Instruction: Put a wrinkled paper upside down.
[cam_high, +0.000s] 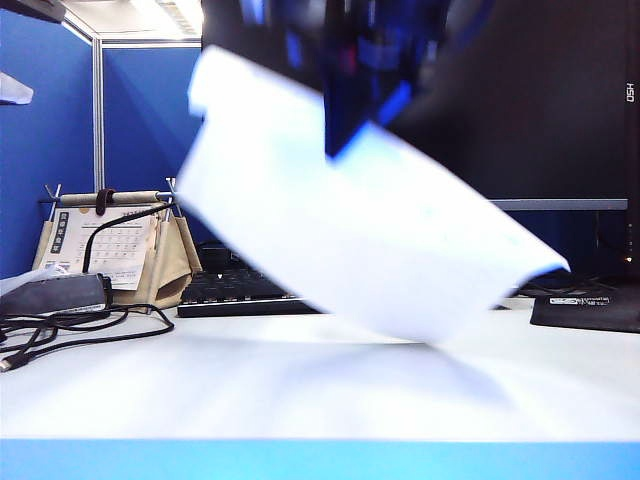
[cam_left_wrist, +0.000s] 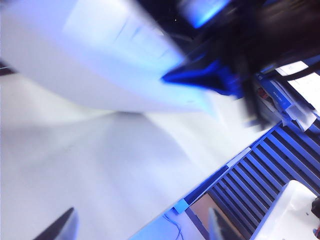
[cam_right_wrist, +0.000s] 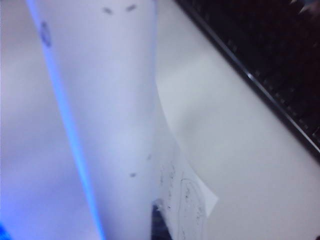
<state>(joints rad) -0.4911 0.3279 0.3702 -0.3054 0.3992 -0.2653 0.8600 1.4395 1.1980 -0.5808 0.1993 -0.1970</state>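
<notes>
Wrinkled paper (cam_high: 370, 240) hangs with its lower edge touching the white counter (cam_high: 300, 390), clamped at its upper edge by the right end effector (cam_high: 350, 110), whose jaws are pinched together on it. Behind it sits a black keyboard (cam_high: 235, 292). Off to the side, the left end effector (cam_left_wrist: 140, 227) holds nothing, jaws wide apart.

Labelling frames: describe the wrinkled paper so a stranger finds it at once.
Touching the white tabletop, before the black keyboard, a large white sheet of paper hangs tilted, pinched by the dark right gripper. Unlike the small printed calendar, it is held up, with pen doodles on one side.
</notes>
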